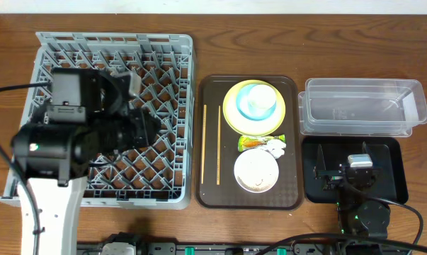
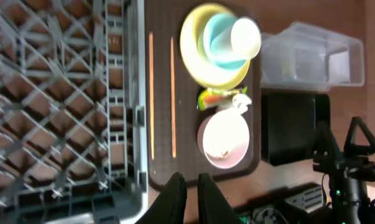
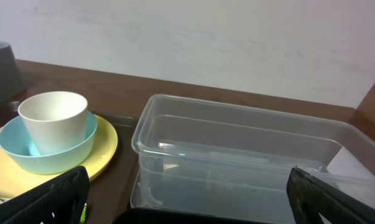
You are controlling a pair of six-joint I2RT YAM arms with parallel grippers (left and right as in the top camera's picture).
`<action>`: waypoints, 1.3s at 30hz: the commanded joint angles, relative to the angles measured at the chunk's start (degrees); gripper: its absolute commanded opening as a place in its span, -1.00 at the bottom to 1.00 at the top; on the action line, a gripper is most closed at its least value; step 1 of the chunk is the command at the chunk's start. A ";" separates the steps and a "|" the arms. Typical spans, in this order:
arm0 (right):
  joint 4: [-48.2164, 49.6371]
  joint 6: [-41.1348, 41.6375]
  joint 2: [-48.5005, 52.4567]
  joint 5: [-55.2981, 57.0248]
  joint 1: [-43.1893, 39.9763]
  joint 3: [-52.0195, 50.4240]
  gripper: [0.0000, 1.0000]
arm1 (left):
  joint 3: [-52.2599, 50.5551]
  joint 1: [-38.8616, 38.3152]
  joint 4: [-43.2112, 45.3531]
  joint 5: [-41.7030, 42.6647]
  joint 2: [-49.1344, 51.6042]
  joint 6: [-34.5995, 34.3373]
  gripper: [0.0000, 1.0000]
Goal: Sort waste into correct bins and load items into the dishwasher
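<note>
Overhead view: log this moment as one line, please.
left gripper shut, empty, above dish rack | right gripper open, over black tray | plate, white bowl, chopsticks, wrapper on brown tray | none loaded

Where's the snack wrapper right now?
Overhead view: the snack wrapper lies on the brown serving tray, right half, between the yellow plate and the white bowl, with crumpled white scraps just to its right.
</note>
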 commanded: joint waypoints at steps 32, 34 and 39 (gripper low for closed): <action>-0.24 0.61 -0.09 0.37 0.15 -0.07 0.99 | -20.46 -49.00 28.87 -23.47 16.28 -24.96 -0.10; -0.24 0.61 -0.09 0.35 0.15 -0.07 0.98 | -20.44 -50.34 29.88 -23.47 18.75 -25.31 -0.10; -0.22 0.61 -0.09 0.35 0.15 -0.07 0.98 | -20.44 -52.54 31.12 -23.47 23.50 -26.43 -0.09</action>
